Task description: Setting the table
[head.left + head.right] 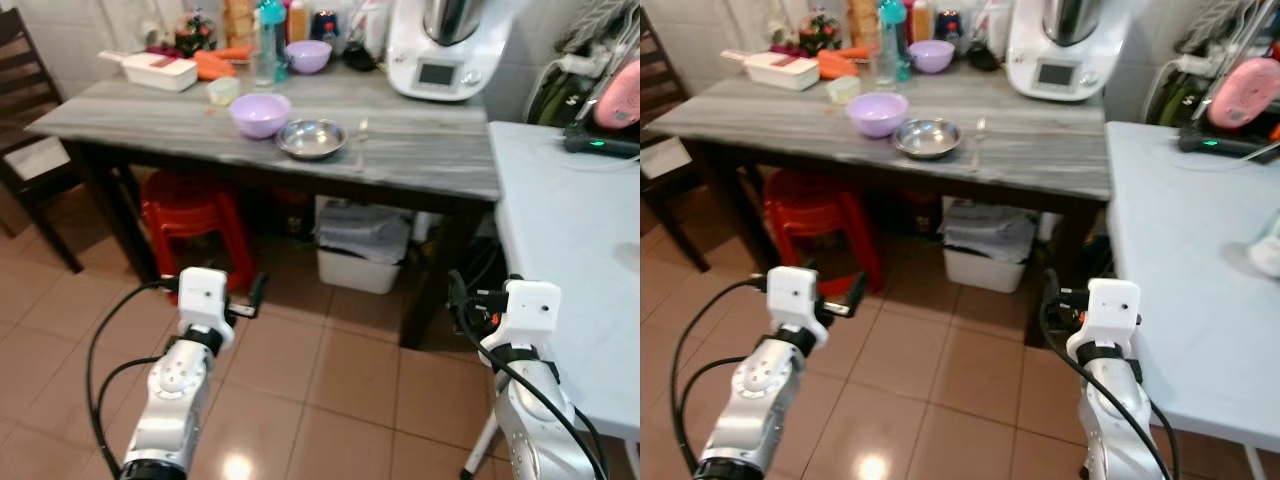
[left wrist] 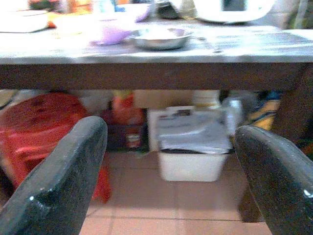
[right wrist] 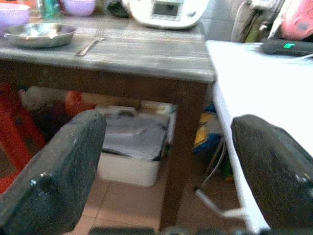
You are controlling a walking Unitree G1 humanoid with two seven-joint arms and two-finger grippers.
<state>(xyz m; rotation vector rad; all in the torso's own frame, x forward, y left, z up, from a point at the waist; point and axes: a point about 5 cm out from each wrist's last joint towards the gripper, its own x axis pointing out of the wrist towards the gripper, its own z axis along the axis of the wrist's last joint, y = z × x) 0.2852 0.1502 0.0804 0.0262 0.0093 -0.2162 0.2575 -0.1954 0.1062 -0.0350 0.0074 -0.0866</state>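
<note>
Both grippers, left (image 2: 168, 171) and right (image 3: 166, 171), hang empty with fingers apart, short of the table (image 1: 420, 150), whose front edge carries the steel bowl (image 1: 311, 138) and fork (image 1: 362, 132), likely within reach for setting

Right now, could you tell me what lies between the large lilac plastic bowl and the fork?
A shallow steel bowl sits between the large lilac plastic bowl and the fork, seen from the head cameras.

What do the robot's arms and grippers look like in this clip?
Both arms are silver with white box-shaped wrist housings and looping black cables. The left gripper and right gripper each have two long, rounded, matte black fingers.
</note>
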